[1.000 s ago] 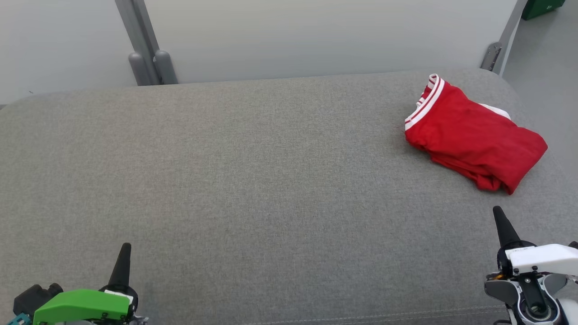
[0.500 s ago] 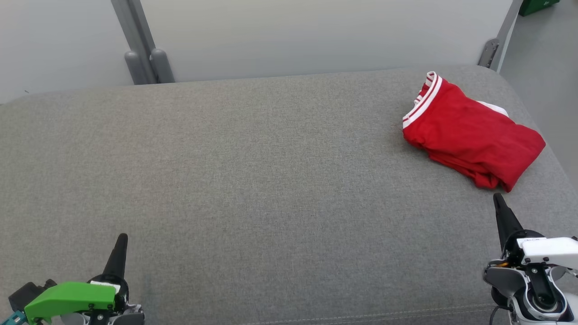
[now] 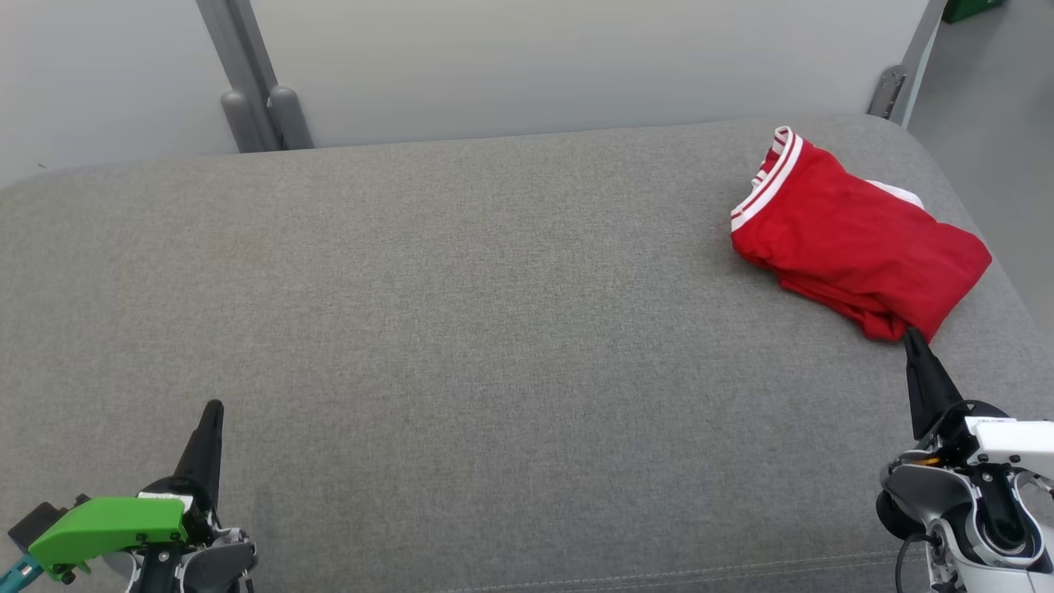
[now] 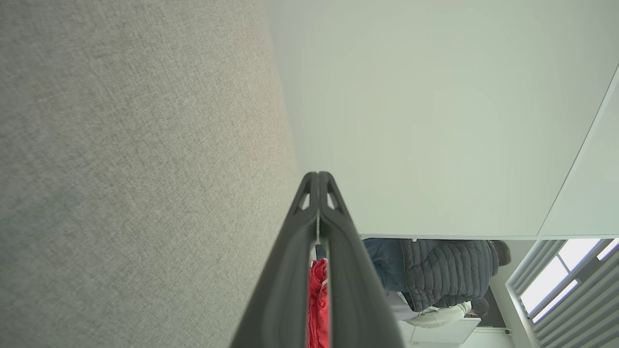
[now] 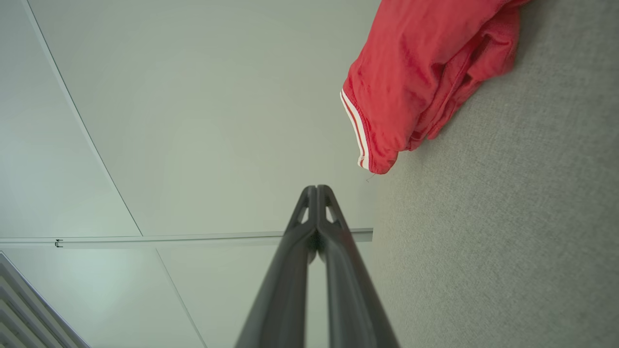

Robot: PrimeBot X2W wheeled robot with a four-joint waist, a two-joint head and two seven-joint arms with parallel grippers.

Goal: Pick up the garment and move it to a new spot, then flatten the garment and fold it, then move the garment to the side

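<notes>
A folded red garment (image 3: 856,243) with a red-and-white striped band lies at the far right of the grey cushioned surface (image 3: 461,329). In the right wrist view the garment (image 5: 425,67) hangs in the upper right, apart from the fingers. My right gripper (image 3: 910,336) is shut with nothing in it, its tip just at the garment's near corner. My left gripper (image 3: 213,408) sits at the lower left, shut and empty, far from the garment. Its tips (image 4: 318,175) meet in the left wrist view, where a sliver of red garment (image 4: 318,299) shows between the fingers.
A pale wall panel (image 3: 576,58) with grey posts (image 3: 255,107) stands behind the surface. The surface's right edge drops to the floor (image 3: 996,123) just past the garment. A person in a dark padded jacket (image 4: 445,270) appears in the left wrist view.
The camera has shifted, moving the whole picture up and left a little. Both grippers have reached farther forward; the right tip has closed the gap to the garment's near corner.
</notes>
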